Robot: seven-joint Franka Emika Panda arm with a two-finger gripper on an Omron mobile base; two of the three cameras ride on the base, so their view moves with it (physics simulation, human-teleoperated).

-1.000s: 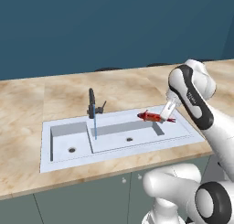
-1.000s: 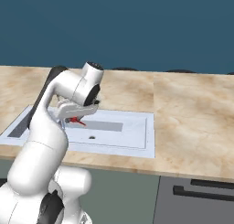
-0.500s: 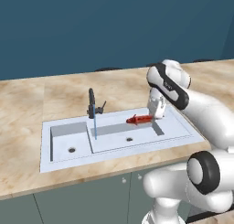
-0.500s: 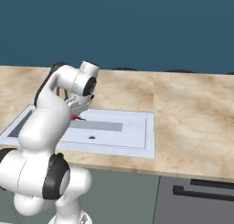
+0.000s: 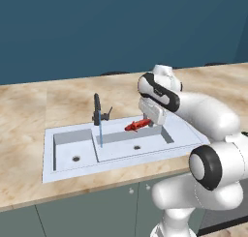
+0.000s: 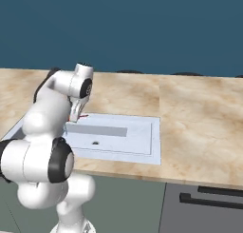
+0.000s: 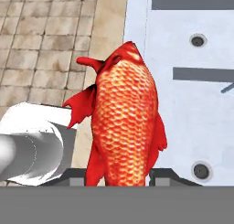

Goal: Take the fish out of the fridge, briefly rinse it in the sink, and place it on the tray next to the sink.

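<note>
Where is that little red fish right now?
The fish is held in the gripper above the right basin of the sink, just right of the tap and its stream of water.

White arm bent forward and down; pincer (image 5: 145,123) pointing downward, clamped on fish (image 5: 137,125)

Fish (image 7: 124,122) red-orange, scaled — sink (image 5: 72,143) pale grey-white — counter (image 5: 29,105) beige marble.

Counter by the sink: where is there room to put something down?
The tan counter to the right of the sink lies bare up to the wall. A wide bare patch also lies left of the sink, beyond the tap. It is crowded over the basin, where the pincer holds the fish.
</note>
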